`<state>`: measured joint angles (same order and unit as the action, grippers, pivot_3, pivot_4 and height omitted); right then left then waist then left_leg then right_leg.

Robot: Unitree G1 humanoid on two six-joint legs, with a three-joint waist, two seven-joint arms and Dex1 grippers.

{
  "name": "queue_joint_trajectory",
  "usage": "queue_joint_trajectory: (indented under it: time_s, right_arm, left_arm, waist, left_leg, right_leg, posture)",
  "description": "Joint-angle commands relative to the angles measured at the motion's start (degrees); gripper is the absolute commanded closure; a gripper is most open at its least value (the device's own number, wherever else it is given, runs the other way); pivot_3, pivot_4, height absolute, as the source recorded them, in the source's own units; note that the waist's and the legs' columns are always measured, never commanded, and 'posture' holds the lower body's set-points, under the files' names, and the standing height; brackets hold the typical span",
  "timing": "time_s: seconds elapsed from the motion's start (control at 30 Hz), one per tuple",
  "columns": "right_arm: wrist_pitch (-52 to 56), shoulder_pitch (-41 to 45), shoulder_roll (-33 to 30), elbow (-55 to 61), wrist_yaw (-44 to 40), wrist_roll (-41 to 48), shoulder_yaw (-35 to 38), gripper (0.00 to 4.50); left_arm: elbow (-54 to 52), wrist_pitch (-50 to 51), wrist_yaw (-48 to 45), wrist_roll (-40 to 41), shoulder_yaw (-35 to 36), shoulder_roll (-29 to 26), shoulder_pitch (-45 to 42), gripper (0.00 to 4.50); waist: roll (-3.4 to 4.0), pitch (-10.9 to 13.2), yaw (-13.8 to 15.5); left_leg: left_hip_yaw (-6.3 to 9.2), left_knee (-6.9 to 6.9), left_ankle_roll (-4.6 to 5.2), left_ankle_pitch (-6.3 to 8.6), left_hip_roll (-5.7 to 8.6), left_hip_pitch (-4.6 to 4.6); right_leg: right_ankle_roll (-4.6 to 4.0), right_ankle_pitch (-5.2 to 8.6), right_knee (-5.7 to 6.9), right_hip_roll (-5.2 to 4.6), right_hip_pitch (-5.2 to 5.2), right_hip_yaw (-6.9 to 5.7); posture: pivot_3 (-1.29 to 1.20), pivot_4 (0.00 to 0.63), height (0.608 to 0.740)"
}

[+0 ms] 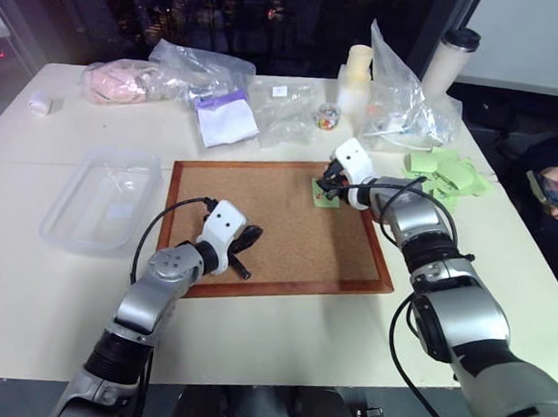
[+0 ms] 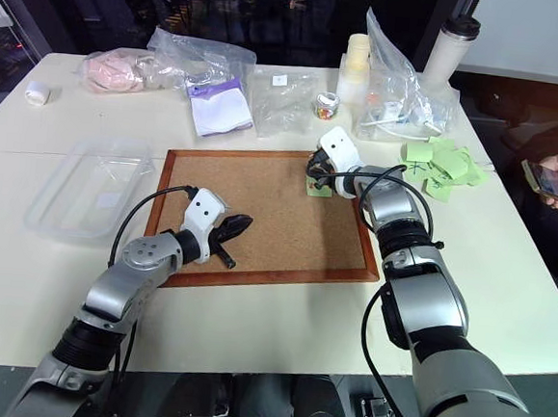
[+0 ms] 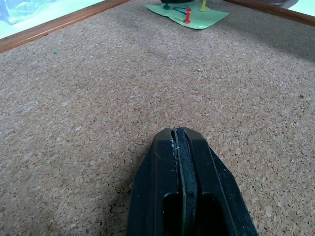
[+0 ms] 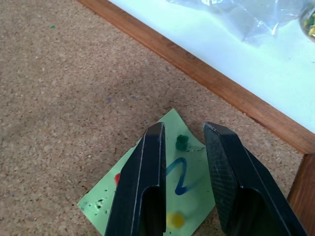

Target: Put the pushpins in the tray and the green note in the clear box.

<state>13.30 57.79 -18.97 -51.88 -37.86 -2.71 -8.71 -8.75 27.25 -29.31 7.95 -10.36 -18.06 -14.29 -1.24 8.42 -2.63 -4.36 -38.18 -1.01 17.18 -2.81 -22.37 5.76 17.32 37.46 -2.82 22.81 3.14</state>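
The right gripper point(image 4: 183, 147), fingers apart, straddles a green pin point(image 4: 182, 142) (still stuck in) holding the note point(image 4: 189, 196) at the cork board's point(image 1: 276, 247) far corner; the left gripper point(image 3: 179, 142) rests shut mid-board.

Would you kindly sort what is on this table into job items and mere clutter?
Job items:
- green note pinned to the cork board
- pushpins in the note
- clear box

Clutter:
- plastic bags
- loose green notes
- lidded cup
- small jar
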Motion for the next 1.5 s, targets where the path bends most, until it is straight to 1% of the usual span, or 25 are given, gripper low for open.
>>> queue_joint_trajectory:
  time_s: [0.03,0.33,0.37,0.43,0.6,0.73,0.87,1.13,1.33,1.5]
  right_arm:
    - [-0.83,0.70,0.49,0.19,0.00,-0.54,0.20,3.28]
    - [-2.29,2.01,1.05,-4.39,0.57,-1.30,0.66,3.28]
    - [-2.54,2.15,1.10,-4.78,0.81,-1.27,0.84,3.83]
    - [-2.71,2.50,1.26,-5.59,1.25,-1.01,1.35,4.43]
    - [-2.97,2.56,1.57,-5.28,1.12,-0.69,1.98,4.43]
    - [-1.37,2.07,1.10,-2.58,0.98,-0.51,2.26,4.43]
    - [4.00,0.38,-0.34,5.22,0.34,1.51,4.03,4.43]
    - [20.58,-6.34,-2.01,27.21,1.55,6.62,8.25,4.43]
    - [25.52,-10.81,-2.61,36.03,3.59,7.71,8.74,4.43]
    - [25.92,-12.52,-4.40,38.17,8.60,8.33,12.75,4.43]
  left_arm:
    - [0.38,1.82,0.05,-0.63,-0.85,-0.40,1.56,4.50]
    - [-0.58,2.15,0.86,-0.42,-0.68,-0.31,2.20,4.50]
    - [-0.80,2.22,0.97,-0.43,-0.70,-0.32,2.36,4.50]
    - [-1.06,2.37,1.00,-0.44,-0.70,-0.50,2.72,4.50]
    - [-1.30,3.11,0.10,-0.38,-1.20,-1.51,4.07,4.50]
    - [-1.25,3.32,-0.03,-0.49,-1.48,-1.80,4.33,4.50]
    - [-0.97,3.33,-0.23,-0.60,-1.69,-1.98,4.33,4.50]
    - [0.47,3.20,-0.36,-0.93,-1.92,-1.74,3.65,4.50]
    - [0.96,3.15,-0.72,-0.88,-2.31,-1.49,3.20,4.50]
    - [0.91,3.21,-1.12,-0.79,-2.52,-1.64,3.05,4.50]
  waist:
    - [0.00,0.00,0.00]
    - [0.01,0.00,-0.07]
    - [0.01,0.00,-0.07]
    - [0.01,0.00,-0.07]
    - [0.02,-0.01,-0.22]
    - [0.02,-0.01,-0.30]
    - [0.07,0.02,-0.09]
    - [0.17,0.05,0.11]
    - [0.19,0.00,0.13]
    - [0.20,0.00,0.15]
  left_leg:
    - [0.00,0.00,0.00,0.00,0.00,0.00]
    - [0.00,0.00,-0.01,0.00,0.00,0.01]
    - [0.00,0.00,-0.01,0.00,0.00,0.01]
    - [0.00,0.01,-0.01,0.00,0.00,0.01]
    - [0.00,0.01,-0.01,0.00,-0.01,0.02]
    - [0.00,0.02,-0.01,0.00,-0.01,0.03]
    - [0.01,0.04,-0.01,0.00,-0.01,0.02]
    - [0.02,0.06,0.00,0.01,0.02,-0.02]
    - [0.04,0.06,0.00,0.00,0.02,0.04]
    - [0.02,0.06,0.00,0.00,0.06,0.03]
  right_leg:
    - [0.00,0.00,0.00,0.00,0.00,0.00]
    - [0.00,0.00,0.00,0.00,0.00,0.00]
    - [0.00,0.00,0.00,0.00,0.00,0.00]
    - [0.00,0.00,0.00,0.00,0.00,0.00]
    - [0.00,0.00,0.00,0.00,-0.01,0.01]
    - [0.00,0.00,0.00,0.00,-0.01,0.01]
    - [0.00,0.00,-0.01,-0.01,0.00,0.01]
    - [0.00,0.00,0.00,-0.07,0.05,0.01]
    - [0.00,0.00,0.03,-0.06,-0.01,0.00]
    - [0.00,0.00,0.02,-0.08,0.00,0.01]
  posture:
    - [0.00,0.150,0.740]
    - [0.00,0.150,0.740]
    - [0.00,0.150,0.740]
    - [0.00,0.150,0.740]
    - [0.00,0.150,0.740]
    - [0.00,0.150,0.740]
    - [0.00,0.150,0.740]
    - [0.00,0.150,0.740]
    - [0.00,0.150,0.740]
    - [0.00,0.150,0.740]
